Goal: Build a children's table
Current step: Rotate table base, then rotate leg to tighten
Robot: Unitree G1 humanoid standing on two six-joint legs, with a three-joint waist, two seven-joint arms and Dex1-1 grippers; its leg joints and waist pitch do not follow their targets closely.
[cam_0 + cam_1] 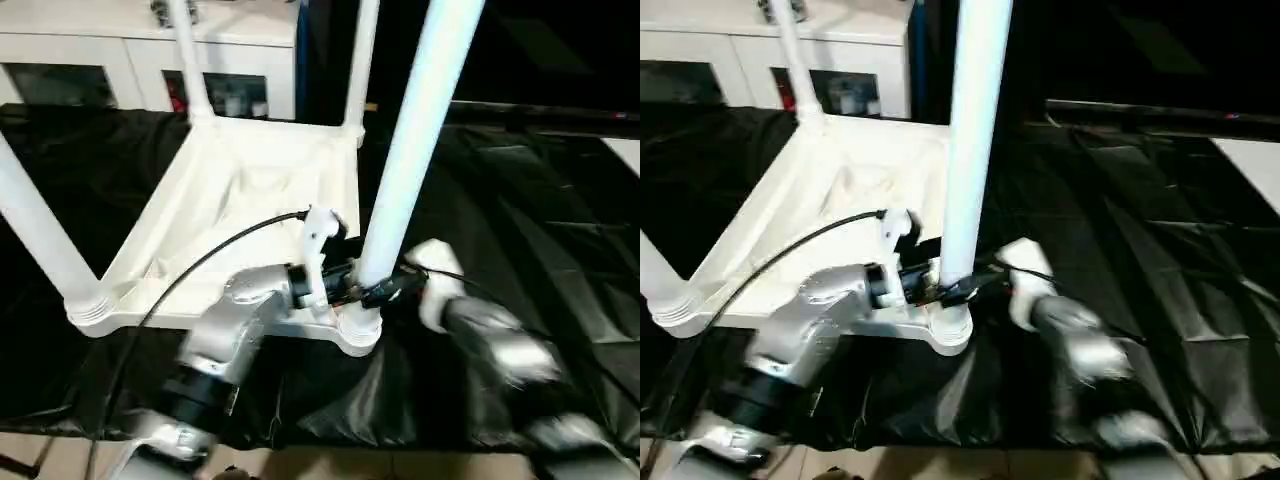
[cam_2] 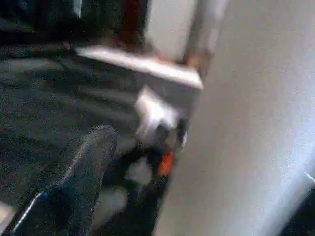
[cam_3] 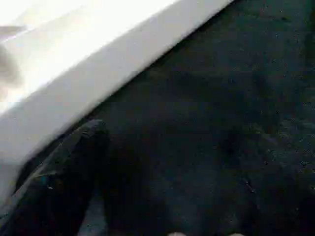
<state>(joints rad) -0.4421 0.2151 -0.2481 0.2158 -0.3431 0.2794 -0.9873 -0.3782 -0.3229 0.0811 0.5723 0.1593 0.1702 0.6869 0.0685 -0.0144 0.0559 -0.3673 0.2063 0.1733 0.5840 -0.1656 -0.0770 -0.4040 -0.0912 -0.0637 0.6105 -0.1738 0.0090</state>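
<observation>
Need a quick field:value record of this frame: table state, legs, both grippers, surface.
table top: white, upside down on the black-draped work surface
legs standing in corner sockets: four, upright
near right leg, base in the corner socket nearest the robot
left gripper: at the base of that leg, from the left
right gripper: at the same leg base, from the right
grip state: cannot tell for either
background: white cabinet behind the surface

Both silver forearms [image 1: 225,345] angle inward, wrists nearly meeting low at centre.
</observation>
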